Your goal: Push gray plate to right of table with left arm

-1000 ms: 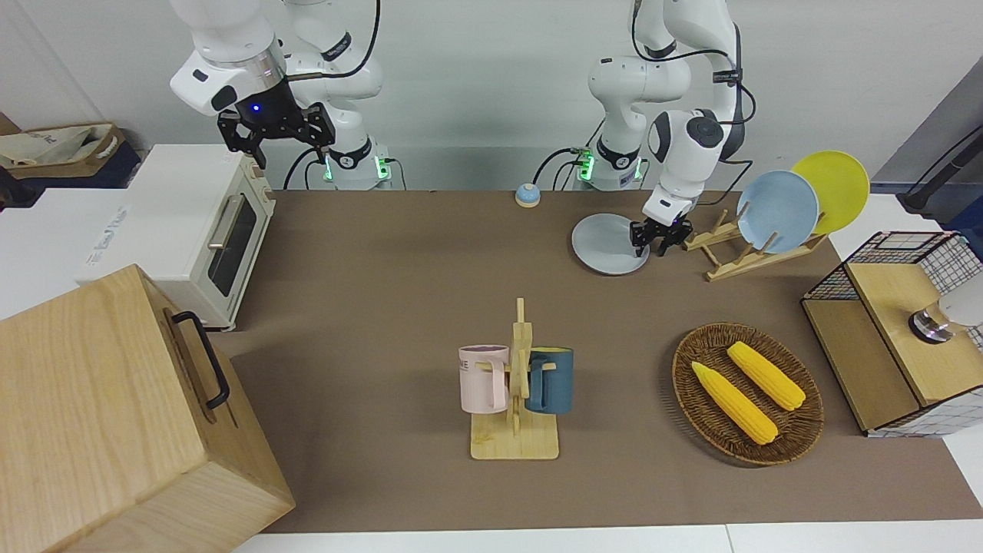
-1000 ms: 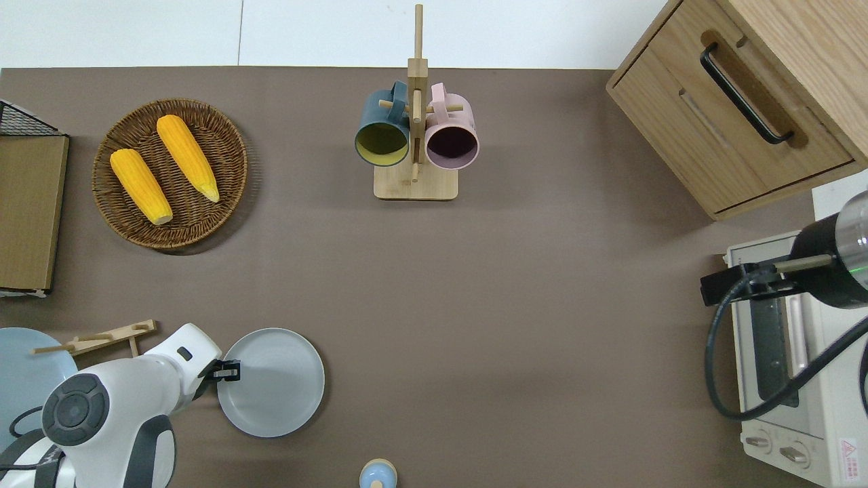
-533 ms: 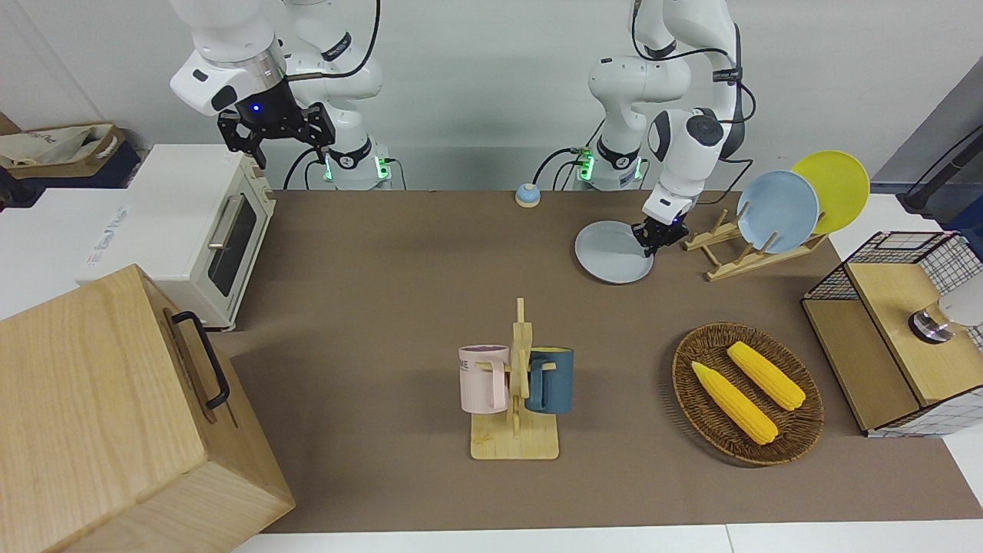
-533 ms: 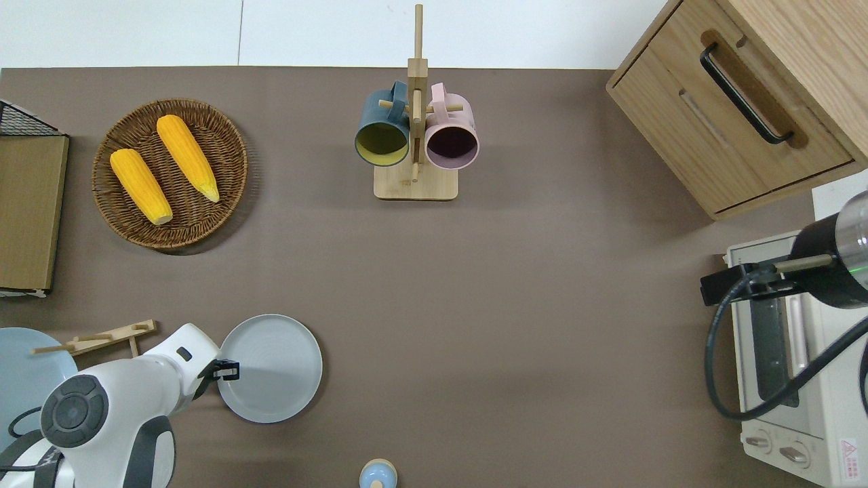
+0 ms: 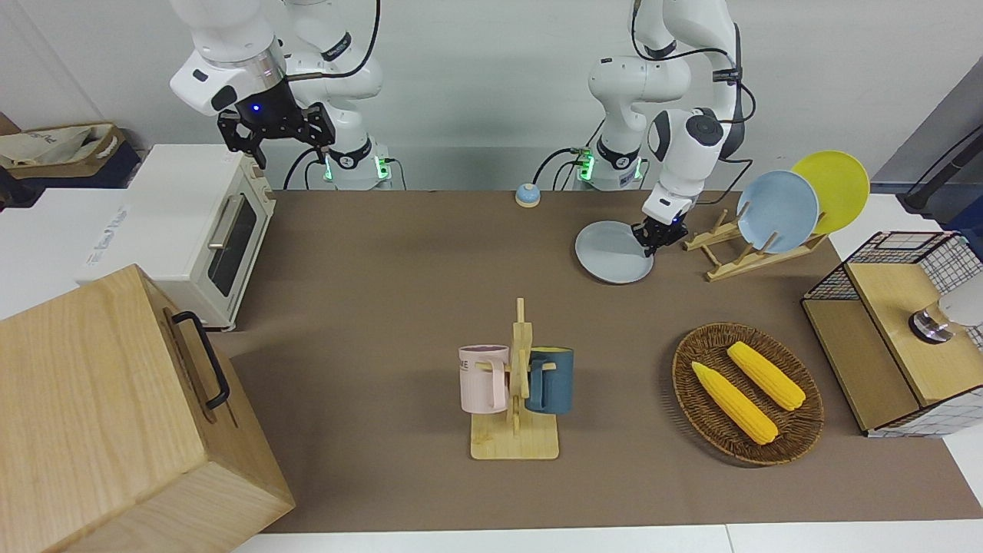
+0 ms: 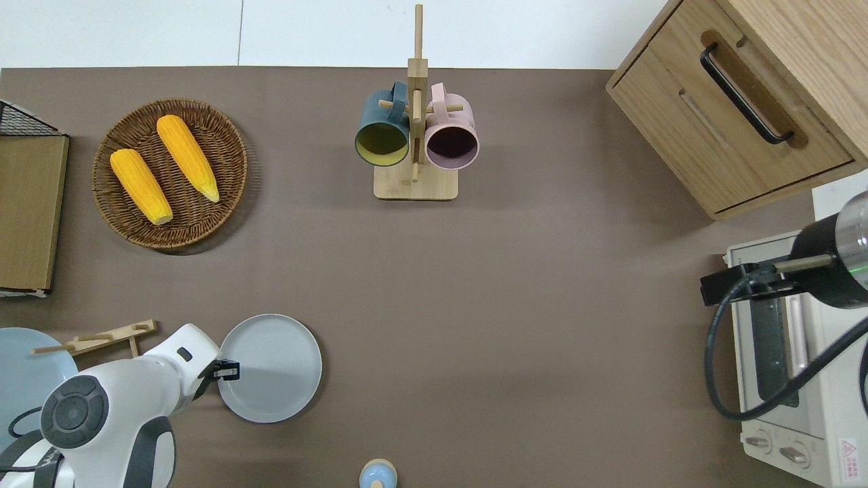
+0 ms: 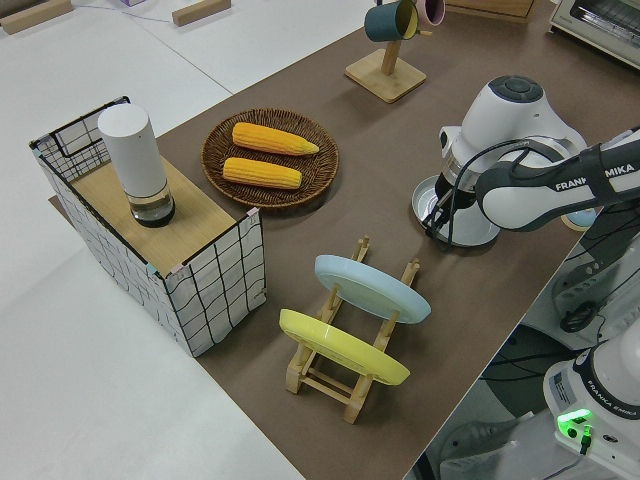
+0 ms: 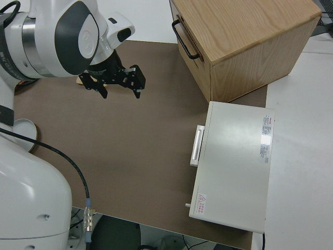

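The gray plate (image 5: 611, 253) (image 6: 271, 369) (image 7: 462, 212) lies flat on the brown table (image 5: 384, 269) near the robots, toward the left arm's end. My left gripper (image 5: 651, 239) (image 6: 228, 370) (image 7: 436, 222) is down at the plate's rim on the side toward the left arm's end. Its fingers look shut and touch the rim. My right arm is parked, with its gripper (image 5: 290, 150) (image 8: 121, 94) open and empty.
A wooden dish rack (image 5: 737, 253) with a sky-blue plate (image 5: 777, 211) and a yellow plate stands beside the gray plate. Also here are a corn basket (image 5: 746, 393), a mug rack (image 5: 516, 399), a small bell (image 5: 527, 195), a toaster oven (image 5: 196, 230) and a wooden cabinet (image 5: 115, 415).
One second ago the left gripper's fingers stood apart at the rim; they have drawn together. The gray plate slid a little away from the robots, then stayed still.
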Tool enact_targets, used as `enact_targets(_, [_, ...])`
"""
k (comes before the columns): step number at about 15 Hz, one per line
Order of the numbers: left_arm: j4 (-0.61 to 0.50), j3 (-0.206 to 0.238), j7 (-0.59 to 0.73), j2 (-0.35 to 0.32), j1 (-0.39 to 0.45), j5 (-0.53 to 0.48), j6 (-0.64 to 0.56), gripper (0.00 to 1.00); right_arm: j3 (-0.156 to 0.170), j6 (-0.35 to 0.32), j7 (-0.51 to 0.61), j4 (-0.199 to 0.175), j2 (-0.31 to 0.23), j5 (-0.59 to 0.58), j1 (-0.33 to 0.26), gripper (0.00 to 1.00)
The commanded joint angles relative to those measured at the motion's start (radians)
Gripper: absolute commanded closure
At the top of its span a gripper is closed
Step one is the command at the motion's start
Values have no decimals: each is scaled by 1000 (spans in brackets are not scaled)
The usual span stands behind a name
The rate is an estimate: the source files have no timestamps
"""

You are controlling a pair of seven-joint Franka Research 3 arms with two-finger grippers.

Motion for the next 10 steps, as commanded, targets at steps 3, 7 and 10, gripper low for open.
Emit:
enact_targets(3, [-9, 3, -30, 15, -2, 11, 27, 1000, 16, -16, 12, 9, -2, 4, -19, 17])
enact_targets(7, [3, -23, -157, 32, -51, 5, 30, 1000, 16, -16, 12, 9, -2, 4, -19, 17])
enact_targets(10, [31, -26, -279, 55, -122, 4, 30, 1000, 16, -16, 12, 9, -2, 4, -19, 17])
